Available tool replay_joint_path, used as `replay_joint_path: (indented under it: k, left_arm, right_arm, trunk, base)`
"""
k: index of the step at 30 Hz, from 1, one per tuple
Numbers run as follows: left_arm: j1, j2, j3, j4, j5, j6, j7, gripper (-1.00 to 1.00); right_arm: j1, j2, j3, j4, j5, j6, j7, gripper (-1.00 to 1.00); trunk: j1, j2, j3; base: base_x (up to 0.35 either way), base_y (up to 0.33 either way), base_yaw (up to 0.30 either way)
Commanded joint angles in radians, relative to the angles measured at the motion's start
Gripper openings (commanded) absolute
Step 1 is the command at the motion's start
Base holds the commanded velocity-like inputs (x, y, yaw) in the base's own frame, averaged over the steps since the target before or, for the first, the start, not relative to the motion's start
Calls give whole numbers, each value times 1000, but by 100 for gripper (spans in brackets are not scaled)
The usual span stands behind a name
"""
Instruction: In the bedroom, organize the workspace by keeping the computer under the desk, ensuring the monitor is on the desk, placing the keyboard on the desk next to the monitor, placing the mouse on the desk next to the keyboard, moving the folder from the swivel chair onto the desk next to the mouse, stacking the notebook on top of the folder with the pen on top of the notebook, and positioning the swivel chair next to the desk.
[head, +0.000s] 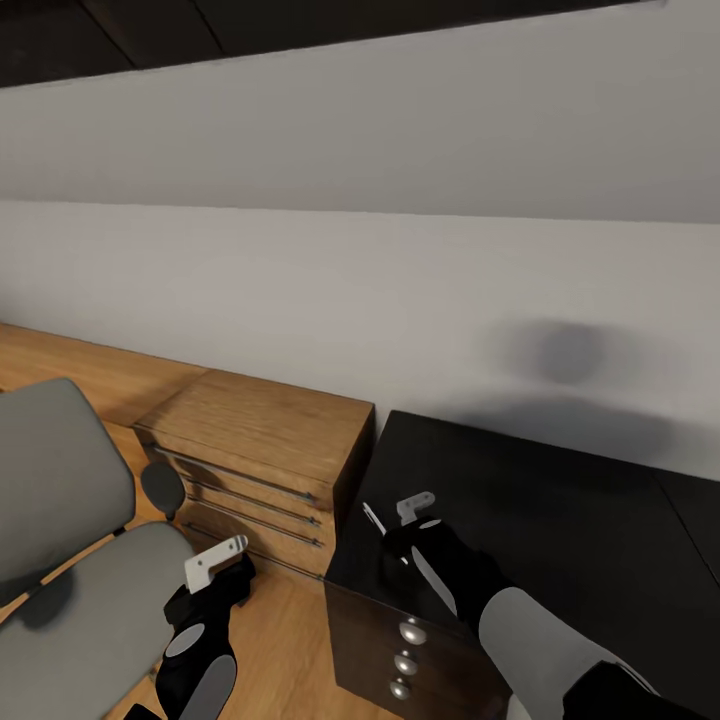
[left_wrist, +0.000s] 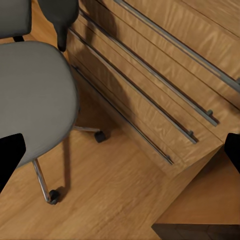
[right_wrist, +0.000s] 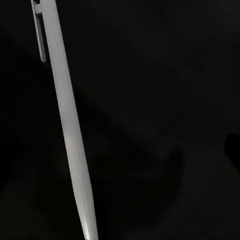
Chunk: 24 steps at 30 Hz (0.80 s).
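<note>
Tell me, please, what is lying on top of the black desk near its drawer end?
On the desk, the thin white-silver pen lies at the corner above the knobbed drawers. The right tool hovers over it, hiding part of the pen and the surface beneath.

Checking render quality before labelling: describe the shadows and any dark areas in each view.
Head view: a soft blurred shadow blotch on the white wall above the glossy black desk. Left wrist view: even light, the chair casting a shadow on the wood floor. Right wrist view: nearly black, the pale pen against the desk.
</note>
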Motion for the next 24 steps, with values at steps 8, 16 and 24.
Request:
replay_joint_path:
  k: [8,16,24]
  left_arm:
    - [-1,1,-3,-1,4,6,7,100]
    - [-1,1,-4,-1,4,6,7,100]
    - [-1,1,-8,0,4,7,7,100]
  right_arm:
    - [-1,-1,7,-1,-7,5,-7,100]
    - [-1,-1,7,-1,-5,5,-7,100]
    - [-1,-1,8,0,-4,5,-7,100]
  trunk:
    - [31,-57,-26]
    - [31,-57,-26]
    - [31,-57,-26]
  base:
    - [0,0,0]
    - [0,0,0]
    - [0,0,0]
